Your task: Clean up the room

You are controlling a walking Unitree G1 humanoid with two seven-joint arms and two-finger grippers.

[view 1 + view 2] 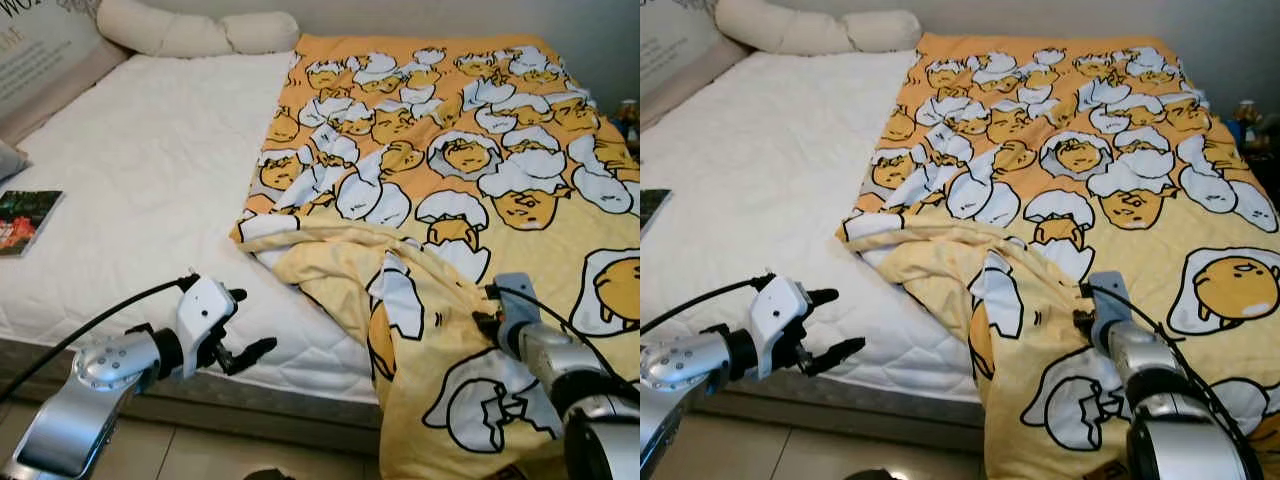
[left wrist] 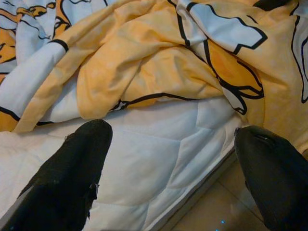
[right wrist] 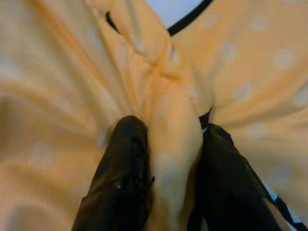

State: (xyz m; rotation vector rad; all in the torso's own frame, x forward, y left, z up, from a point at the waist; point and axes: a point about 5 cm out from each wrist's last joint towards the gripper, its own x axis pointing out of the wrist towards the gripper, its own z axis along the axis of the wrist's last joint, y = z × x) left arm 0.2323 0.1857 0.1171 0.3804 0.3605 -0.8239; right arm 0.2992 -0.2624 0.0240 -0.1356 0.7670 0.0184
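Note:
A yellow blanket (image 1: 450,180) printed with white egg cartoons covers the right half of the bed; its near corner is bunched and droops over the front edge. My right gripper (image 3: 168,159) is shut on a fold of that blanket (image 3: 173,139), low at the right front (image 1: 490,315). My left gripper (image 1: 240,325) hovers open over the front edge of the white mattress (image 1: 150,190), a short way left of the bunched corner. In the left wrist view its two black fingers (image 2: 72,178) stand wide apart with bare mattress between them.
A white bolster pillow (image 1: 190,30) lies at the head of the bed. A book (image 1: 22,218) rests on the mattress at the left edge. The tan tiled floor (image 1: 220,455) runs below the bed frame. Small items stand at the far right (image 1: 628,115).

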